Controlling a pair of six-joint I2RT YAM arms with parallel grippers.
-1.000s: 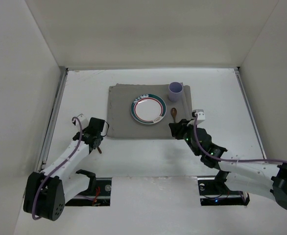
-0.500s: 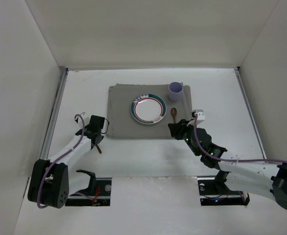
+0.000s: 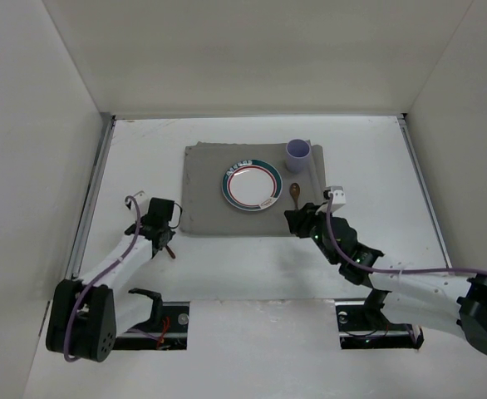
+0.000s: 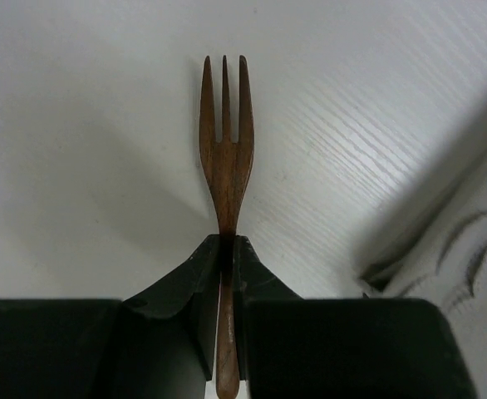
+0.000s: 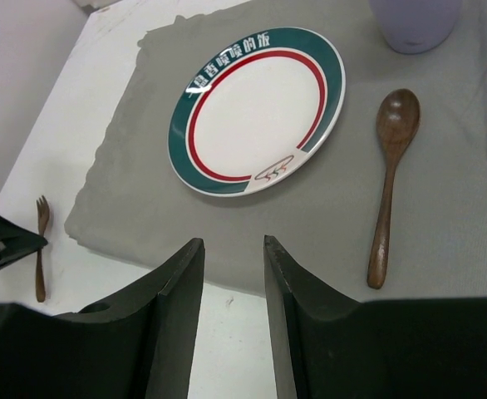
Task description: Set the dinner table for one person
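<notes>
My left gripper (image 3: 162,236) is shut on the handle of a brown wooden fork (image 4: 224,158). It holds the fork low over the white dinner table (image 3: 368,166), just off the front left corner of the grey placemat (image 3: 206,195). The tines point away from the jaws. On the placemat lie a white plate (image 3: 251,184) with a green and red rim, a wooden spoon (image 3: 295,192) to its right, and a lilac cup (image 3: 298,154) behind the spoon. My right gripper (image 3: 293,218) is open and empty over the placemat's front edge (image 5: 144,195), near the spoon's handle (image 5: 382,241).
Thin metal rails (image 3: 94,195) run along the table's side edges, and white walls stand on three sides. The placemat's corner (image 4: 468,233) is wrinkled just right of the fork. The fork also shows in the right wrist view (image 5: 40,249), left of the mat.
My left arm has shifted slightly and its gripper has closed on the fork. My right arm has barely moved.
</notes>
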